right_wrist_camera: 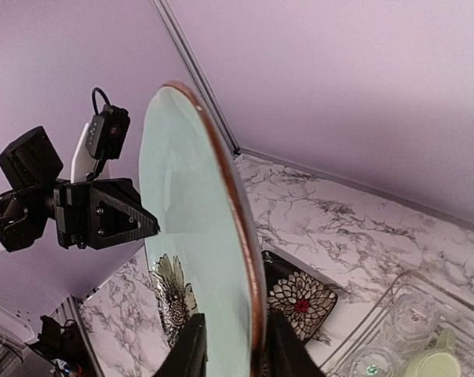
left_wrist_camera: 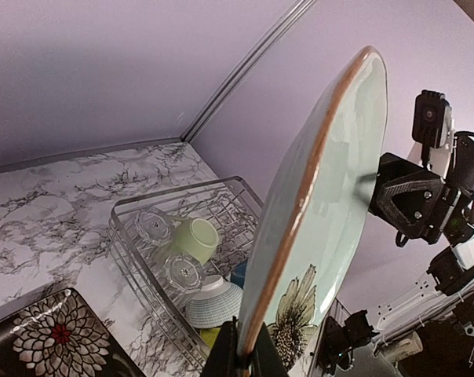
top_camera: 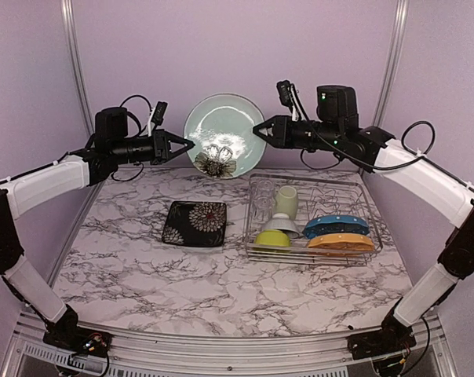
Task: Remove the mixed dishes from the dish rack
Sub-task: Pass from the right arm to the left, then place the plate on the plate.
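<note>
The pale aqua plate (top_camera: 221, 129) is up in the air on edge, above the back of the table (top_camera: 143, 275), left of the dish rack (top_camera: 249, 220). The left end effector (top_camera: 191, 144) is pinched tight on its rim. The right end effector (top_camera: 255, 128) straddles the opposite rim, fingers loose and slightly apart.
</note>
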Available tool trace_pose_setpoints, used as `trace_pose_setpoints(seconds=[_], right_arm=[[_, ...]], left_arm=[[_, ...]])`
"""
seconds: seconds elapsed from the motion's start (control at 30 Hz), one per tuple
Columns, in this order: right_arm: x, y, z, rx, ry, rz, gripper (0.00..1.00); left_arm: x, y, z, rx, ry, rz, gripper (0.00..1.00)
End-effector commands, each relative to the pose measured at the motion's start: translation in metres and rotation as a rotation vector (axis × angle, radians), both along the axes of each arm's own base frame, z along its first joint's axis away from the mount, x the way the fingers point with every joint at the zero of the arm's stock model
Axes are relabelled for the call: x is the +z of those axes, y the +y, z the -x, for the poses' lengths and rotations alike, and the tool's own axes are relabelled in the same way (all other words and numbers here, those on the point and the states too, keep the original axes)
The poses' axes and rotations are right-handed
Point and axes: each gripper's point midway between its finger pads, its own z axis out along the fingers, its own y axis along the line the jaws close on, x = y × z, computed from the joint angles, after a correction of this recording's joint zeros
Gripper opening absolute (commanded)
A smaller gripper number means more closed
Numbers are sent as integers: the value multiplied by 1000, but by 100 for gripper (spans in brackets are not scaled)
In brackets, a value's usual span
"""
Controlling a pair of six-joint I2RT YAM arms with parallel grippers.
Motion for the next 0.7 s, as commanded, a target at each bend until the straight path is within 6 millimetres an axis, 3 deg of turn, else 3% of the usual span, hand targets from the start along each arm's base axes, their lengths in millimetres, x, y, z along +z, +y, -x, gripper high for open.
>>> trace_pose_setpoints(seconds=[0.0, 0.1, 0.17, 0.27, 0.4, 0.67], right_arm=[[40, -18, -2, -80, -94, -56, 37], [35, -24, -7, -120, -89, -23, 56], [33, -29, -9, -147, -94, -3, 77], [35, -39, -12, -190, -123, 26, 97], [40, -52, -12, -235, -166, 76, 98], [41, -79, -9, -288, -208, 225, 98]], left_arm=[[17, -3, 1, -28, 54, 106, 0], [11, 1, -3, -19, 126, 143, 0], [4, 5, -9, 0, 175, 153, 0], [-11, 14, -17, 30, 235, 140, 0], [-42, 33, -31, 92, 342, 118, 0], [-129, 65, -47, 207, 566, -19, 0]])
